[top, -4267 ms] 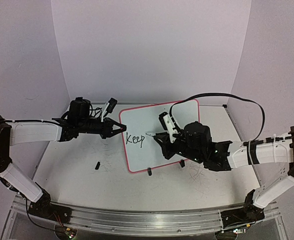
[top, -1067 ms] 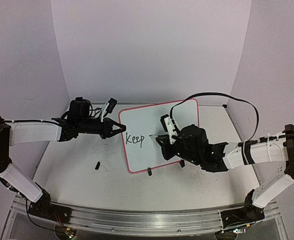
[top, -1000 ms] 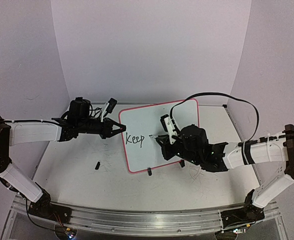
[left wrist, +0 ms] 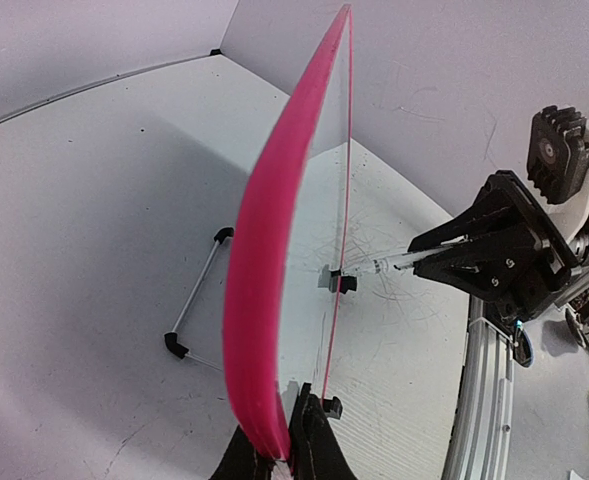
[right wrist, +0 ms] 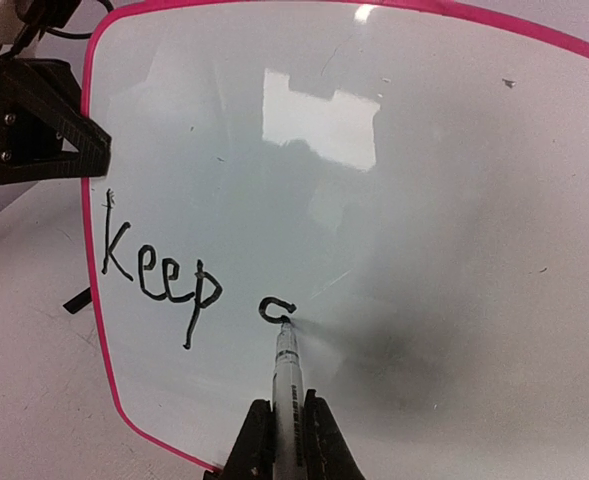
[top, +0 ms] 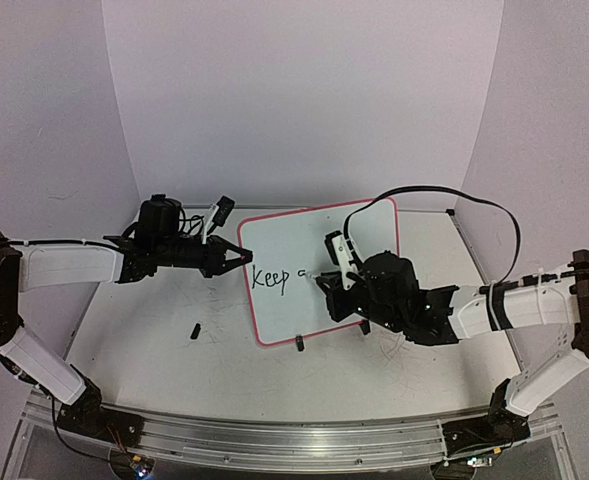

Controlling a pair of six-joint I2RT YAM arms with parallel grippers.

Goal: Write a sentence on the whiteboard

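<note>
**Mid-sentence at the board.** The right gripper [right wrist: 286,425], its fingers [right wrist: 255,440] clamped on a marker [right wrist: 285,375], presses the tip [right wrist: 282,326] to the board [right wrist: 444,200] partway through writing the sentence [right wrist: 159,270]. One word, "Keep", stands complete to the left of the tip. Right at the tip sits a small open curl [right wrist: 276,307], which looks like the start of the second word's first letter.

The board stands tilted on its clip feet [top: 299,343] just ahead of this gripper. A wide bare surface lies to the right of the tip for the rest of the line.

At the far side of the board, the left gripper [top: 236,257] is closed on the pink edge [left wrist: 264,300]. The rim is pinched between its fingers at the bottom of its wrist view, apparently to steady the board against the pen's push. A small black piece [top: 193,329], perhaps a cap, lies on the table [top: 134,340] on the near side of that gripper, well apart from it.

The job appears to be at an early stage, with one word down and a letter just begun. The next move calls for closing the curl into a full letter with light, even contact. The marker then has to step rightward from the hand along the baseline of "Keep", lifting between letters. Too hard a press could tip or slide the board, so the left grip matters.
</note>
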